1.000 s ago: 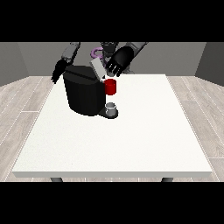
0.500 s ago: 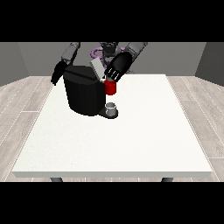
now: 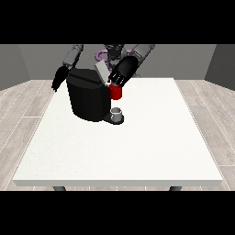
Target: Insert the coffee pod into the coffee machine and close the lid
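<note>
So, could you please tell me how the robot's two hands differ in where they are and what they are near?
The hand at the view's right is raised over the coffee machine, by its tilted grey lid and a red thing at the machine; the hand at the view's left hangs lower, beside the machine's far side. Both are black.

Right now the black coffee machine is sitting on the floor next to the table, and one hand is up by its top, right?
Not quite: the front view shows the coffee machine standing on the white table, not the floor. One hand is indeed by its top.
</note>
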`<move>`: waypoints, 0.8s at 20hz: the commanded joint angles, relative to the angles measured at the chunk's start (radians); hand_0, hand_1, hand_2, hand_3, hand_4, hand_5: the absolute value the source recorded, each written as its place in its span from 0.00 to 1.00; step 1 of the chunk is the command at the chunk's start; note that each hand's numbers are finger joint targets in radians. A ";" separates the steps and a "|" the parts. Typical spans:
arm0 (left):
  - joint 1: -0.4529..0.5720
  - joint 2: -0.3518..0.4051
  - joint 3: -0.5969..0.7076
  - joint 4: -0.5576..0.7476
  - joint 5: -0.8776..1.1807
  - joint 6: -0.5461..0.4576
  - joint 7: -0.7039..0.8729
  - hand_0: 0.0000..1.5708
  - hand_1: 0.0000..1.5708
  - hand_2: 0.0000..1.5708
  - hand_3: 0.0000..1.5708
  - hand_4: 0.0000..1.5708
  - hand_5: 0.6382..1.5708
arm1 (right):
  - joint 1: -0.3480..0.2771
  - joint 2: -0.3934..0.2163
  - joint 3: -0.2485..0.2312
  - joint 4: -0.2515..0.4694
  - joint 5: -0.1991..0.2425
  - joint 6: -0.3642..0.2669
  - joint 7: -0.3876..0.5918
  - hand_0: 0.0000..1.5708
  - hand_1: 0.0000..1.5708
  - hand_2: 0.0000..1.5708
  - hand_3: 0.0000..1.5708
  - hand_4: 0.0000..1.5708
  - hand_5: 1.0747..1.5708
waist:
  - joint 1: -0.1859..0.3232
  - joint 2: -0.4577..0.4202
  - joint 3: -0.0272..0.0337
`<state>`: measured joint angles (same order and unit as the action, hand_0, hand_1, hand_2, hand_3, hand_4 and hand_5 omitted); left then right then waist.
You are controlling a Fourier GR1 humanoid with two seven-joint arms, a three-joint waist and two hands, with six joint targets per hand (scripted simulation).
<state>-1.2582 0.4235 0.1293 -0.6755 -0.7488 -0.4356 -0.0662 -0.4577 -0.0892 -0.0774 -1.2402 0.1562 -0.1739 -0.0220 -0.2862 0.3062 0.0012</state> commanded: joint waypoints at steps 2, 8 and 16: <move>0.011 0.028 0.011 0.030 -0.007 0.029 -0.042 0.78 0.78 0.80 0.76 0.26 1.00 | 0.001 0.004 0.011 -0.043 -0.013 0.017 0.042 0.00 0.00 0.00 0.00 0.00 1.00 | -0.036 0.004 -0.0013; -0.023 0.004 -0.007 0.016 -0.013 0.007 -0.034 0.77 0.77 0.79 0.76 0.23 1.00 | -0.035 0.006 0.001 0.000 0.010 -0.024 0.038 0.00 0.00 0.00 0.00 0.00 1.00 | 0.010 -0.013 -0.0010; -0.010 0.022 -0.048 0.011 -0.086 0.098 -0.045 0.77 0.77 0.78 0.72 0.00 1.00 | -0.020 -0.006 -0.004 -0.011 -0.004 -0.002 0.020 0.00 0.00 0.00 0.00 0.00 1.00 | -0.018 0.008 -0.0007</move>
<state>-1.2745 0.4500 0.1186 -0.6539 -0.7923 -0.3643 -0.1123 -0.4823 -0.0859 -0.0700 -1.2610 0.1607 -0.1823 0.0112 -0.3037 0.3178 0.0003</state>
